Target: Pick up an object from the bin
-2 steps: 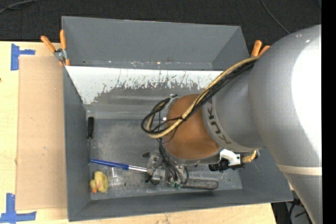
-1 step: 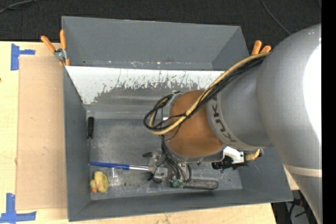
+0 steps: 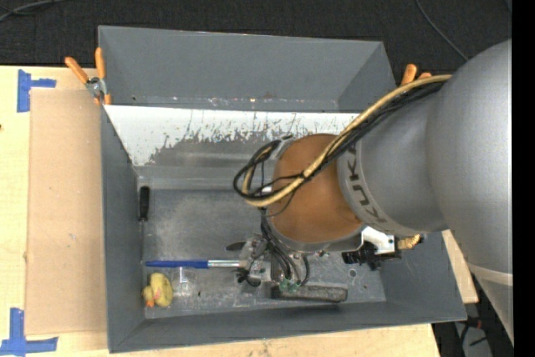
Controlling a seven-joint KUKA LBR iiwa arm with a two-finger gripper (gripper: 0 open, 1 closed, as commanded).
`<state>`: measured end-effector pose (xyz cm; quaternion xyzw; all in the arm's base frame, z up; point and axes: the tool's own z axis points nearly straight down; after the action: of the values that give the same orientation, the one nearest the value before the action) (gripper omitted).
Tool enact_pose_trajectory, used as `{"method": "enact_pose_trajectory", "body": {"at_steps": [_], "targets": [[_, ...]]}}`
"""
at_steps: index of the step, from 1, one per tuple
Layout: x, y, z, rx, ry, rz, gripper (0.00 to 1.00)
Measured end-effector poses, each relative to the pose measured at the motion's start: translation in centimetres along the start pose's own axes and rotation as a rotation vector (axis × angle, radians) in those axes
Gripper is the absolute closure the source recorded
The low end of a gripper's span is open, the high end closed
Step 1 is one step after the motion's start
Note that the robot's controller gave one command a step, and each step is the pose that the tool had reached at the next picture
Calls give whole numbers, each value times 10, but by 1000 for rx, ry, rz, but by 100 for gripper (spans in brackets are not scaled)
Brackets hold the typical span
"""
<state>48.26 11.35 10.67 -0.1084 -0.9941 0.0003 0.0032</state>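
Note:
My gripper (image 3: 261, 265) is low over the bin floor near the front, right of the middle, under the arm's orange cover. A blue-handled tool (image 3: 180, 265) with a thin metal shaft lies flat to its left, the shaft's tip pointing at the gripper and ending right beside it. A dark grey flat bar (image 3: 316, 293) lies just in front of the gripper, to the right, along the bin's front wall. Whether the gripper touches either one is hidden.
A yellow rubber duck (image 3: 157, 291) sits in the front left corner with a small clear plastic piece (image 3: 183, 287) beside it. A black marker (image 3: 143, 202) lies along the left wall. The arm covers the bin's right half.

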Motion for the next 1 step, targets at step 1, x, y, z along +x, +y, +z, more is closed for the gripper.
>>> {"method": "enact_pose_trajectory", "body": {"at_steps": [1], "targets": [[1, 0, -19, 0, 2, 1, 100]]}}
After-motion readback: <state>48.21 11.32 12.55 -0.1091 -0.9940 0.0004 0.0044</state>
